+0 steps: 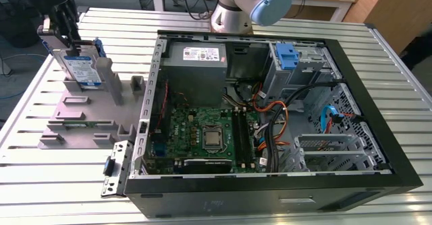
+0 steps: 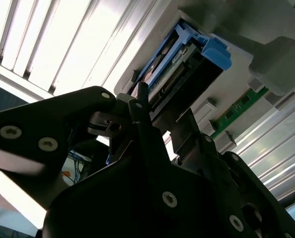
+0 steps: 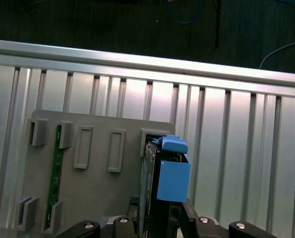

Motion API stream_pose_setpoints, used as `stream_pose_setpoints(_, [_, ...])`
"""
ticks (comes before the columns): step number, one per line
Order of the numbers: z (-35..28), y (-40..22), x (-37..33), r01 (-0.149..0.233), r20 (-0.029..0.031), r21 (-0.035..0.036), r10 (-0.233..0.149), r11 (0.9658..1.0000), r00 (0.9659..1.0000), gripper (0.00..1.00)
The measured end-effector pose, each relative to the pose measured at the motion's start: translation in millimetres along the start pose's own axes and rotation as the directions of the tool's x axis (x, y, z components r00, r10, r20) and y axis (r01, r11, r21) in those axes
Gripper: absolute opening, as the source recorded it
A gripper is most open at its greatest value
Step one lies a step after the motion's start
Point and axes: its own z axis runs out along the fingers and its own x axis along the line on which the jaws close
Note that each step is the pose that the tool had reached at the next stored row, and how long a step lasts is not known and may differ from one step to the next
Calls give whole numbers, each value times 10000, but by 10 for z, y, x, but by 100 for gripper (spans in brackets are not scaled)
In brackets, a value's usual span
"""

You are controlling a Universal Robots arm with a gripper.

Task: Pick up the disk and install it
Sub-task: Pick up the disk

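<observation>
Disk (image 1: pixel 81 69): flat silver-grey drive with a white-and-blue label on the face and blue plastic rails along the sides. It stands upright on edge, lower end in a slot of the grey holder (image 1: pixel 74 116) on the tabletop (image 1: pixel 40 184). That puts it on the exterior view's left of the open PC case (image 1: pixel 270 194), well apart from it, so not installed. In the first wrist view the disk (image 3: pixel 172 178) is seen edge-on: a thin dark body with a blue rail block, at the holder's corner slot. In the second wrist view the disk (image 2: pixel 184 69) shows its connector edge, framed by the blue rails.
</observation>
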Motion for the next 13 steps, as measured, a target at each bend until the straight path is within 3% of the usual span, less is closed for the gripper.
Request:
stream_pose_setpoints(11, [-4, 0, 1, -181, 6, 7, 181, 9998, 9998, 45])
stream_pose_setpoints(13, [-5, 0, 1, -202, 5, 37, 202, 9998, 9998, 45])
